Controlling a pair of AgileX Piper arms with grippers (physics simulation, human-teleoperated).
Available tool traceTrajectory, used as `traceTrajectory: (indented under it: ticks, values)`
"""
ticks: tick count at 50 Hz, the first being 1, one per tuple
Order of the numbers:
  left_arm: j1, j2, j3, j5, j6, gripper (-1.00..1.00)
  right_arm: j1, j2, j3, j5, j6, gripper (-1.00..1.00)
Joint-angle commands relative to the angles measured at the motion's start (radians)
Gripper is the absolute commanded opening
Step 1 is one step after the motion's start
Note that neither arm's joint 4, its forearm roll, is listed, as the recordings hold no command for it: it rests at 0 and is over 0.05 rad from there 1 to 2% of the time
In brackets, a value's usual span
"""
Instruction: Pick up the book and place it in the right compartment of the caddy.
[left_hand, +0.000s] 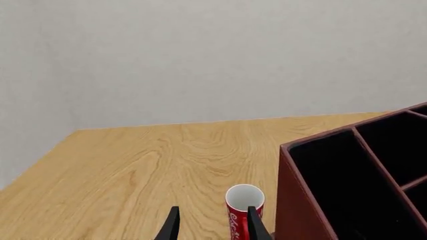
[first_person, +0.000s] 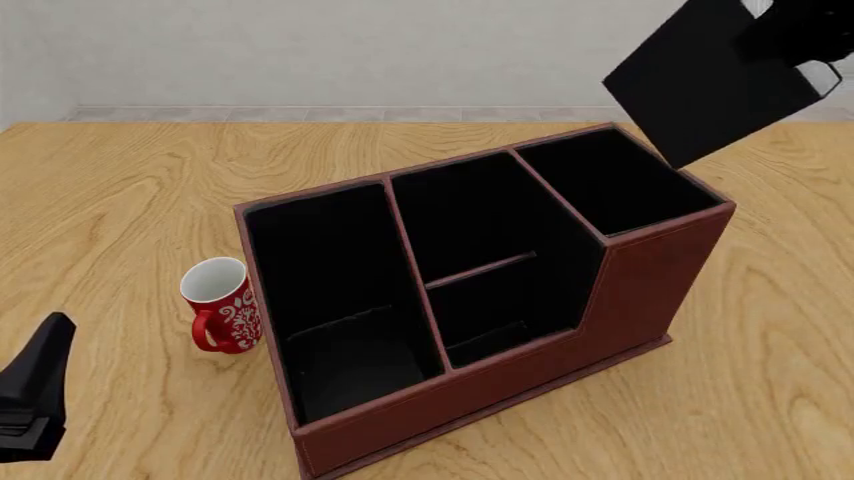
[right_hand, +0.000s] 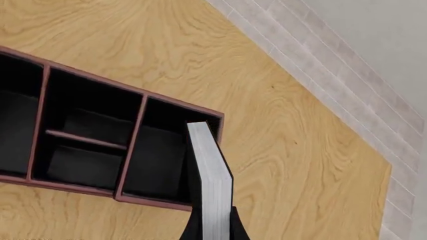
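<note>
The book (first_person: 714, 85) hangs tilted in the air above and just behind the caddy's (first_person: 641, 300) right compartment (first_person: 614, 185), pinched by your right gripper (right_hand: 215, 222), whose two fingers clamp its covers near one end, with the white page edges facing the wrist camera. In the front view the book's lowest corner sits over the compartment's far rim, not over the opening itself, so if you lower it now you will likely land that corner on the wall or on the divider beside it and knock the book askew in the grip. The compartment looks much wider than the book is thick, but the tilt still matters: level it, or line its spine with the walls, before you descend, or it may wedge across the opening. Since only one end is held, a bump could swing it or pull it loose. Release too high and it may bounce out onto the table (first_person: 120, 200). Your left gripper (left_hand: 212, 225) rests low with its fingers spread, near the mug (first_person: 222, 305), well clear of all this; leave it there.
</note>
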Motion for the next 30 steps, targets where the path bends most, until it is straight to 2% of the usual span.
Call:
traceTrajectory:
  ticks: [1, 11, 24, 30]
  values:
    - [0.002, 0.0, 0.0, 0.003, -0.001, 1.0, 0.012, 0.029, -0.014, 0.0, 0.016, -1.0]
    - [0.01, 0.0, 0.009, -0.003, -0.001, 1.0, 0.046, 0.07, -0.042, 0.0, 0.034, -1.0]
    - [0.012, 0.0, 0.023, -0.011, -0.002, 1.0, 0.044, 0.1, -0.022, 0.0, 0.028, -1.0]
    - [0.013, 0.0, 0.03, -0.015, -0.004, 1.0, 0.02, 0.109, -0.008, 0.0, 0.004, -1.0]
